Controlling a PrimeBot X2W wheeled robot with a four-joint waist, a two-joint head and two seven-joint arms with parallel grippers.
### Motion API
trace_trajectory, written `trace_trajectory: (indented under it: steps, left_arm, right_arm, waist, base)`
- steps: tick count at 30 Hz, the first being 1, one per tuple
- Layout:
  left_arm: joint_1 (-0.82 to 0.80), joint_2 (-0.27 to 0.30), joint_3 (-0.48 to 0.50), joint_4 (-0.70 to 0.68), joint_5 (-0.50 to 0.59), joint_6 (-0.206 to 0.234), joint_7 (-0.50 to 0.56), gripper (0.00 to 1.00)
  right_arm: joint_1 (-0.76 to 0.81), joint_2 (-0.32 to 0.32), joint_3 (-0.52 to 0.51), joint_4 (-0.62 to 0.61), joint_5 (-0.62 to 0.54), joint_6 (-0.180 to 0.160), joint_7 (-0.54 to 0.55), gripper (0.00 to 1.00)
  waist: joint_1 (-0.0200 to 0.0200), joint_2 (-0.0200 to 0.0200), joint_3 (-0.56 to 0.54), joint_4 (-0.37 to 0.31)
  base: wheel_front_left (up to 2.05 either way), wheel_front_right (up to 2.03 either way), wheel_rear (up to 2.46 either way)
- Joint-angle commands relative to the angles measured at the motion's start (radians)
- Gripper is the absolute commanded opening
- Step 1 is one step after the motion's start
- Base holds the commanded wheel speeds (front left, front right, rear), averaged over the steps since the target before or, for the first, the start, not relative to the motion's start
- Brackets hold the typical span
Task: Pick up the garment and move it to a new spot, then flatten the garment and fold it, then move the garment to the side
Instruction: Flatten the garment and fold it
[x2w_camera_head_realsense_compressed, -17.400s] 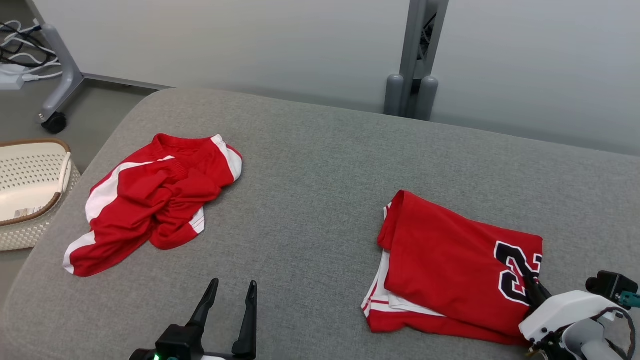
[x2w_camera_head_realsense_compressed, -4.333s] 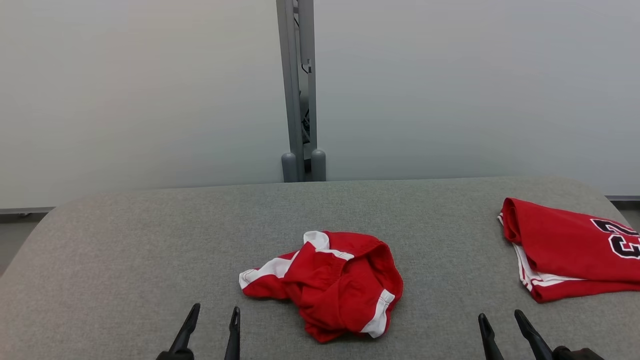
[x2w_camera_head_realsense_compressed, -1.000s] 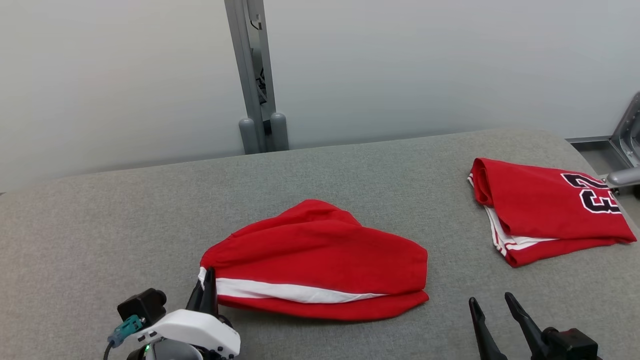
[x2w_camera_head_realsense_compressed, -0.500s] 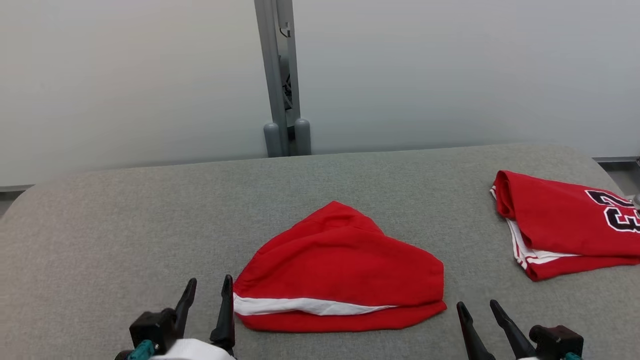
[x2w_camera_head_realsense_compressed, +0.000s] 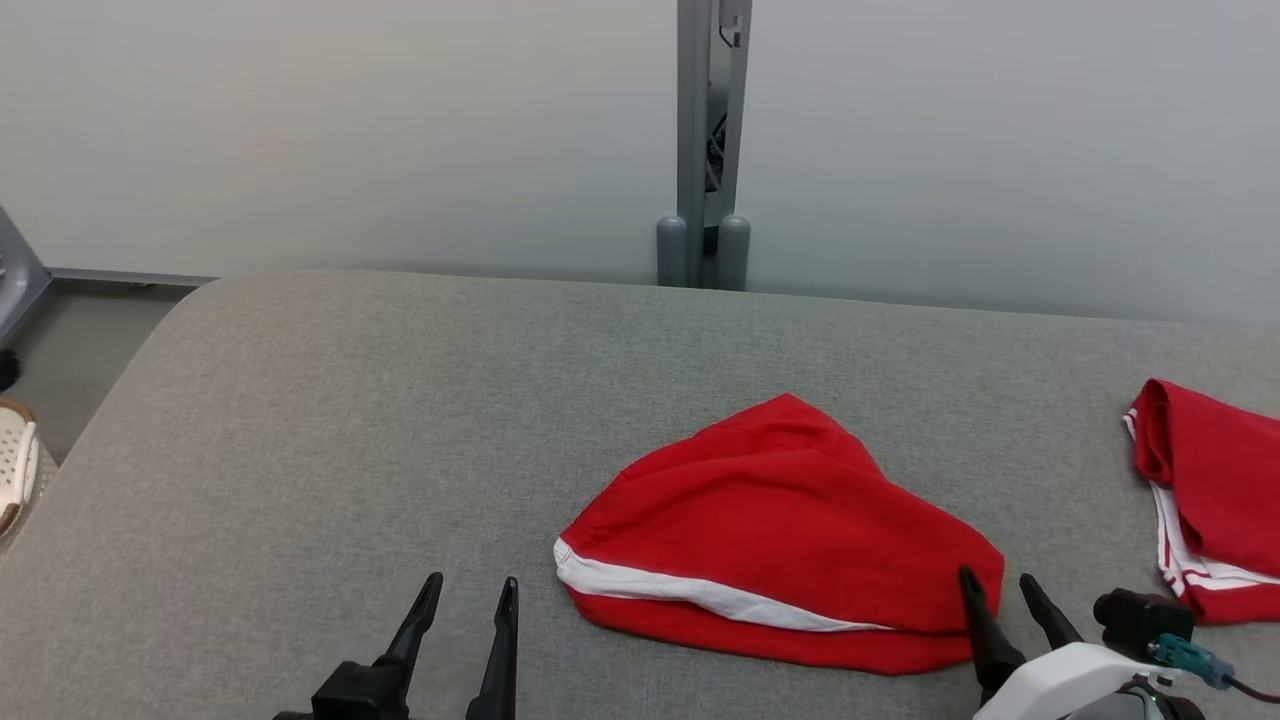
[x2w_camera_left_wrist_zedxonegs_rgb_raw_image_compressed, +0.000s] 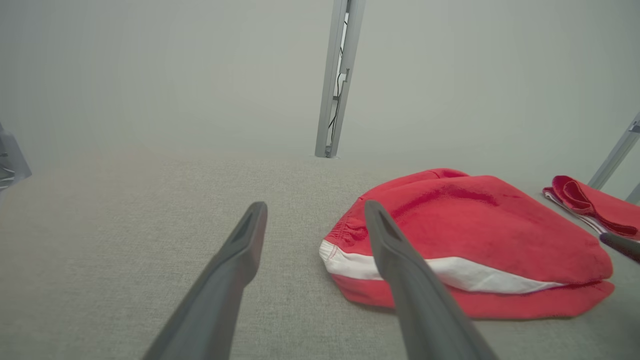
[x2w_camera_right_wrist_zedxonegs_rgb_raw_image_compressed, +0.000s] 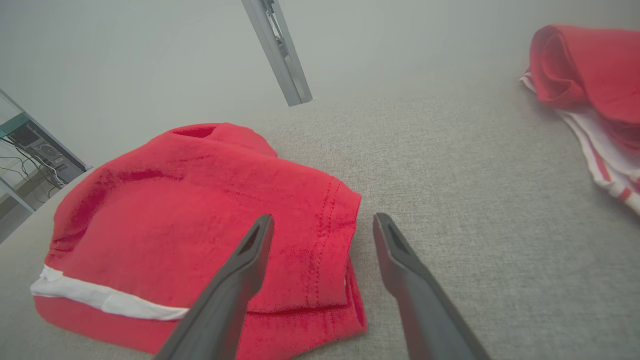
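A second ago our left gripper (x2w_camera_head_realsense_compressed: 472, 582) was pinched on the white-striped end of the red garment (x2w_camera_head_realsense_compressed: 780, 540). Now its fingers stand apart and empty just left of that end, so the cloth has been let go. The garment lies near the middle of the grey fabric-covered desk (x2w_camera_head_realsense_compressed: 350, 420), far flatter than the crumpled heap it was, though its far edge still peaks. Our right gripper (x2w_camera_head_realsense_compressed: 997, 576), fingers also spread and holding nothing, straddles the garment's right hem. We judge the move done and flattening under way, with folding next. A folded jersey (x2w_camera_head_realsense_compressed: 1210, 480) sits well apart at the right.
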Motion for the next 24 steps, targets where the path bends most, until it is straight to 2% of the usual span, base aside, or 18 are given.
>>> trace_trajectory:
  steps: [1,6,7,8,9,17,24]
  left_arm:
    - [-0.001,0.002,-0.002,-0.003,0.011,-0.004,-0.001,1.0]
    - [-0.016,0.001,-0.011,-0.002,0.011,-0.006,-0.001,1.0]
    - [-0.019,0.001,-0.014,-0.002,0.009,-0.006,-0.001,1.0]
    - [-0.021,0.001,-0.016,-0.002,0.007,-0.006,-0.001,1.0]
    - [-0.024,0.001,-0.017,-0.002,0.006,-0.005,-0.001,1.0]
    - [-0.035,0.001,-0.028,-0.004,0.017,0.0,-0.001,1.0]
    - [-0.058,0.001,-0.052,-0.007,0.015,-0.006,-0.001,1.0]
  right_arm:
    - [-0.025,-0.007,-0.011,0.032,0.031,0.0,0.0,1.0]
    - [-0.068,-0.012,-0.013,0.105,0.09,0.0,0.0,1.0]
    - [-0.073,-0.015,-0.01,0.112,0.099,0.0,0.0,0.47]
    - [-0.078,-0.019,-0.005,0.114,0.105,0.0,0.0,0.15]
    - [-0.083,-0.023,0.004,0.115,0.11,0.0,0.0,0.0]
    - [-0.123,-0.081,-0.009,0.029,0.087,0.0,0.0,0.0]
    - [-0.208,-0.121,0.003,0.053,0.067,0.0,0.0,0.0]
  waist:
    - [0.0,-0.0001,0.015,0.032]
    - [0.0,-0.0001,0.03,0.06]
    - [0.0,-0.0001,0.033,0.065]
    - [0.0,-0.0001,0.035,0.069]
    - [0.0,-0.0001,0.037,0.073]
    - [0.0,-0.0001,0.051,0.096]
    - [0.0,-0.0001,0.079,0.12]
  base:
    - [0.0,0.0,0.0]
    - [0.0,0.0,0.0]
    - [0.0,0.0,0.0]
    - [0.0,0.0,0.0]
    - [0.0,0.0,0.0]
    - [0.0,0.0,0.0]
    - [0.0,0.0,0.0]
